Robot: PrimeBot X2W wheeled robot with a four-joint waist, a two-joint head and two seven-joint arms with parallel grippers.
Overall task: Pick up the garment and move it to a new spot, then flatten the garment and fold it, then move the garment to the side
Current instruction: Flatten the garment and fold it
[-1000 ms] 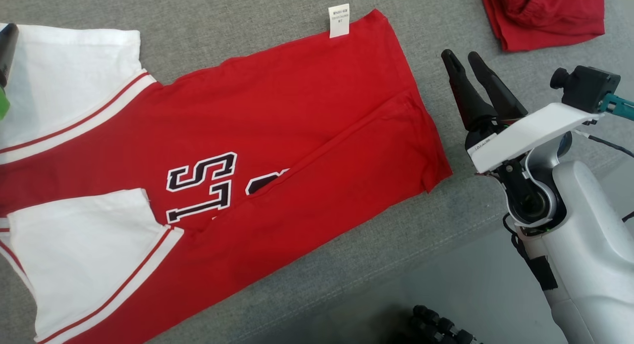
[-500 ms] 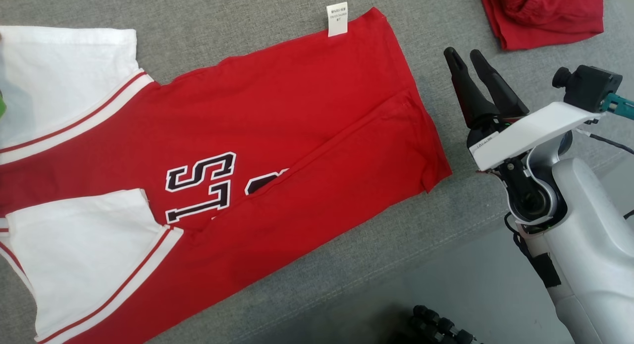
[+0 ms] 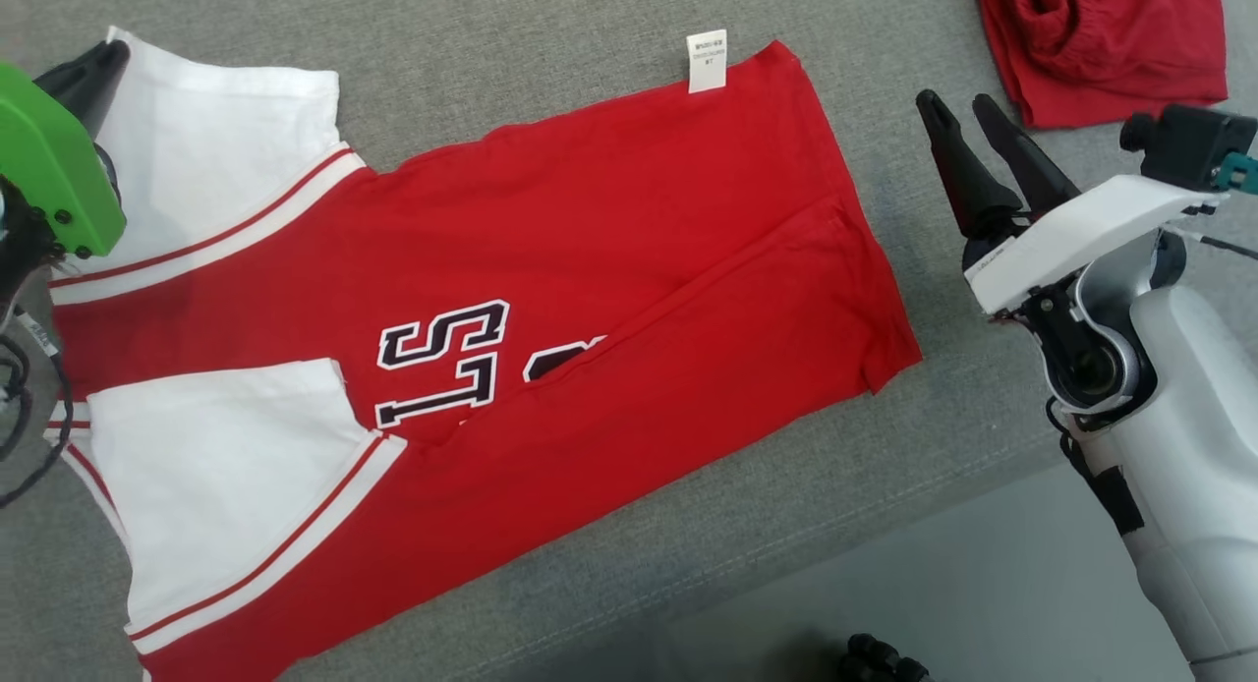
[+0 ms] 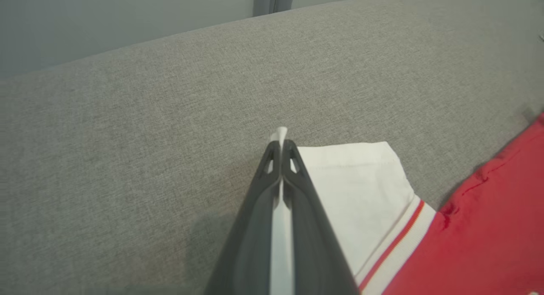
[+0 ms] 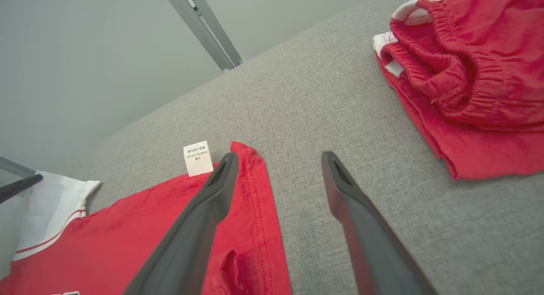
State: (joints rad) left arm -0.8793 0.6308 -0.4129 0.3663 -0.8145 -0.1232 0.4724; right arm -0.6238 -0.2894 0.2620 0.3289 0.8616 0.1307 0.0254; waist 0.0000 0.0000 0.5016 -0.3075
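Grey woven upholstery (image 3: 511, 33) is supporting the garment (image 3: 629, 269), a red jersey with white sleeves and black-and-white numerals. It is lying spread out, with one long side folded over the body. A white care label (image 3: 707, 61) is projecting from its far hem corner, and all positions below are referenced to that care label.

1. Left gripper (image 3: 116, 51): it is sitting far to the left of the care label, at the outer corner of the upper white sleeve (image 3: 226, 142). In the left wrist view its fingers (image 4: 297, 210) are pressing tightly together and pinching a thin strip of white sleeve cloth (a small tip of fabric is protruding past the fingertips).

2. Right gripper (image 3: 955, 107): it is hovering to the right of the care label, over bare upholstery just beside the garment's hem. Its jaws are standing wide apart and are holding nothing. Whether either finger is touching the upholstery cannot be told.

3. Red shorts (image 3: 1101, 43): they are lying bunched farther right of the care label, well apart from the garment.
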